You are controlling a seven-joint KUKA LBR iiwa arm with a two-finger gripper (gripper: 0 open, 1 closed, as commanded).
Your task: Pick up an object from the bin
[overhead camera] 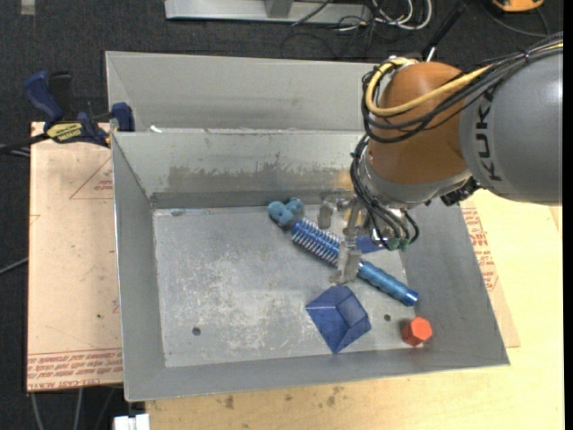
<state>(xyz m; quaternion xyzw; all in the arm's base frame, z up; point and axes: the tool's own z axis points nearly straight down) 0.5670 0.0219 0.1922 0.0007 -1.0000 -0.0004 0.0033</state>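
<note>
My gripper hangs below the orange wrist cover, in the right half of the bin near the back wall. Its jaws stand open, one metal finger on the far side and the other finger on the near side of a blue brush. The brush lies slantwise, its light-blue knobbed end to the upper left and its smooth blue handle to the lower right. The bristled middle sits between the fingers, partly hidden by them. A dark blue angular block lies just in front of the near finger.
A small orange-red piece rests near the bin's front right corner. The bin's sloped right wall runs close beside the arm. The left half of the bin floor is bare metal.
</note>
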